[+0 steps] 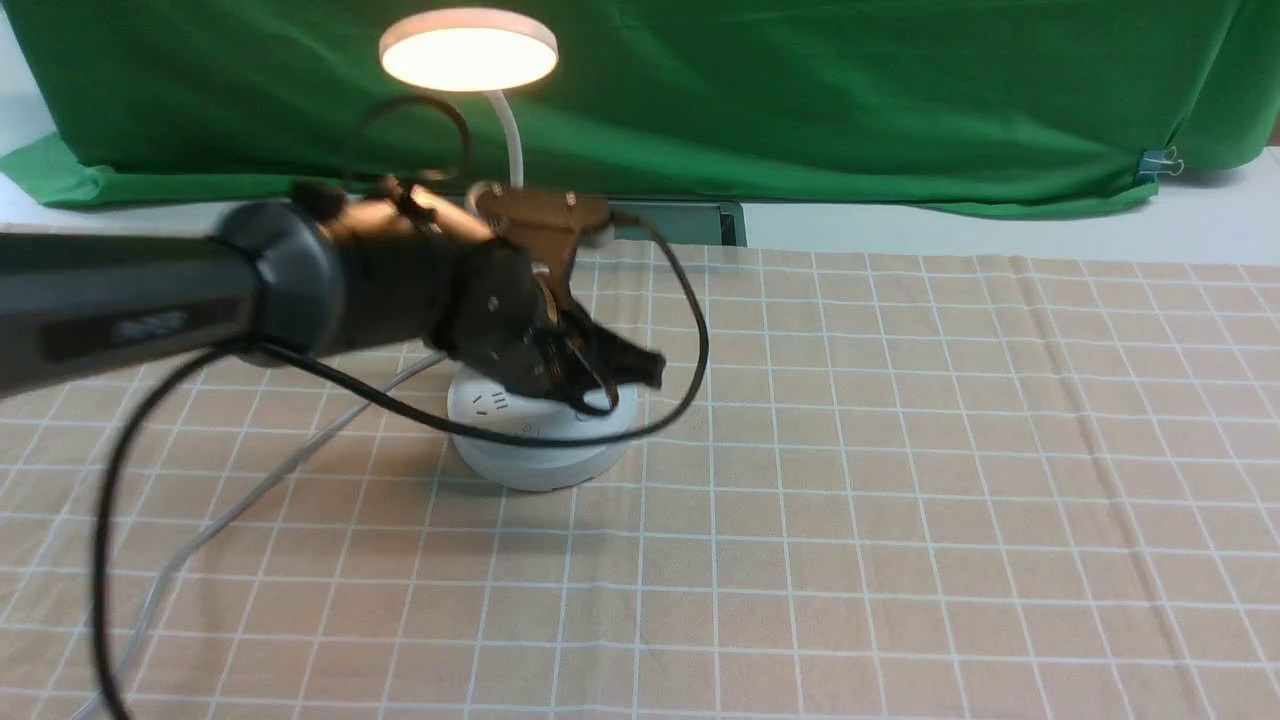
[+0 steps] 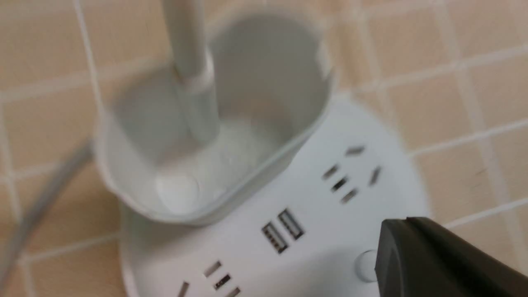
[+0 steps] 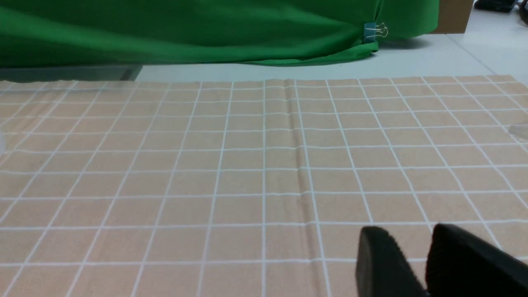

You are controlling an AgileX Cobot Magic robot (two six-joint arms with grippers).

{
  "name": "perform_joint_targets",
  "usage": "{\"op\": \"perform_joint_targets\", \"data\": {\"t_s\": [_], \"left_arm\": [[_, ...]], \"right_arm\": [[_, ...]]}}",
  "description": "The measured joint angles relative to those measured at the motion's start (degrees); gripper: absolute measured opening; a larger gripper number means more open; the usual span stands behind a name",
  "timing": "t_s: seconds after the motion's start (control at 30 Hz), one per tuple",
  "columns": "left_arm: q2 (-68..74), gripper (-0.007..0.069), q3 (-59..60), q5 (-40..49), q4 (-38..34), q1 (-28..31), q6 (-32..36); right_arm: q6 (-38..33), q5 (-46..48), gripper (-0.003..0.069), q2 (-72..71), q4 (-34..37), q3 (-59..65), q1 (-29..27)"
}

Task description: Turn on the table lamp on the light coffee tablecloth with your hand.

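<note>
On light coffee tablecloth (image 1: 900, 450), left of centre: table lamp (image 1: 540, 460), lit. Left hand (image 1: 640, 368) low over base, fingertip (image 2: 412, 247) beside button (image 2: 365, 266) for pressing; jaw spread unreadable. Right gripper (image 3: 414, 243) parted, empty.

Even, bright room light; the table lamp (image 1: 468, 50) glows warm, with a faint shadow at its base. Left arm (image 1: 120, 300) motion-blurred; left wrist view partly smeared; right wrist view sharp.
</note>
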Motion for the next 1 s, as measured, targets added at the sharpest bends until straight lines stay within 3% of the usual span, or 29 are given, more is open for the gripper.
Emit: {"op": "perform_joint_targets", "data": {"t_s": [0.2, 0.47, 0.73, 0.9, 1.0], "left_arm": [[-4.21, 0.0001, 0.0, 4.52, -1.31, -0.05, 0.48], [-7.89, 0.0001, 9.31, 8.67, -10.97, -3.94, 10.6], [-36.17, 0.0001, 31.17, -5.16, -13.3, -12.62, 12.63], [-55.29, 0.0001, 39.11, -16.43, -12.01, -12.67, 12.63], [-64.76, 0.0001, 42.48, -23.17, -7.34, -11.77, 12.89]], "right_arm": [[0.0, 0.0, 0.0238, 0.0, 0.0, 0.0, 0.0], [0.0, 0.0, 0.0238, 0.0, 0.0, 0.0, 0.0], [0.0, -0.02, 0.0238, 0.0, 0.0, 0.0, 0.0], [0.0, -0.02, 0.0238, 0.0, 0.0, 0.0, 0.0], [0.0, -0.02, 0.0238, 0.0, 0.0, 0.0, 0.0]]}}
